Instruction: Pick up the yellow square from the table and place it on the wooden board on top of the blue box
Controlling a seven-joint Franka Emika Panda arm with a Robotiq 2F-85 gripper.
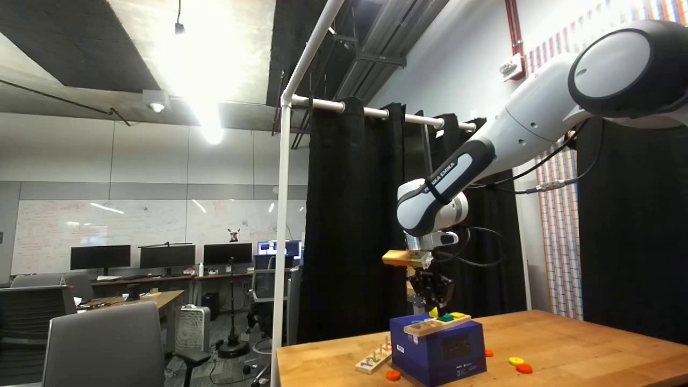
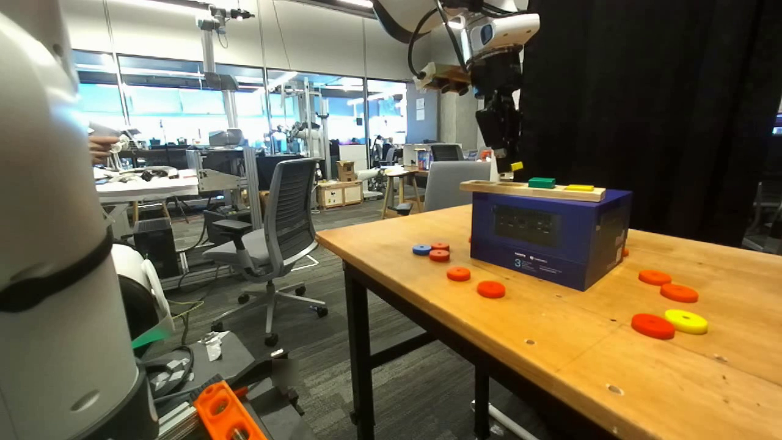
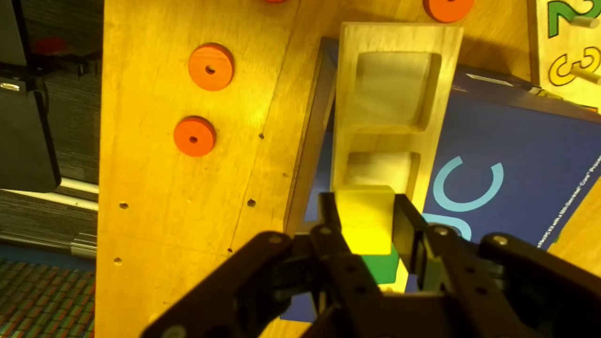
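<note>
One wide light-brown table (image 2: pixel 568 336), wooden top. Blue box (image 2: pixel 544 241) next, standing on it. Wooden board (image 3: pixel 382 141) lies on top of the box, one end poking past the edge; wrist view shows two recesses (image 3: pixel 389 89) in it. Number board (image 1: pixel 372 363) with pegs lies on the table just beside the box. Hand (image 3: pixel 365 213) is over the wooden board, closed to the width of the yellow square (image 2: pixel 517 166), gripping it by two opposite sides. Square hangs just above the board, gap under it in an exterior view; from the wrist it covers part of one recess and part of the green block (image 2: pixel 541 183). Green block sits on the board, second yellow block (image 2: pixel 580 188) past it, toward the end. Smallest: red-orange discs (image 2: pixel 492 289) around the box, plus one yellow disc (image 2: pixel 685 321) and one blue disc (image 2: pixel 421 249).
</note>
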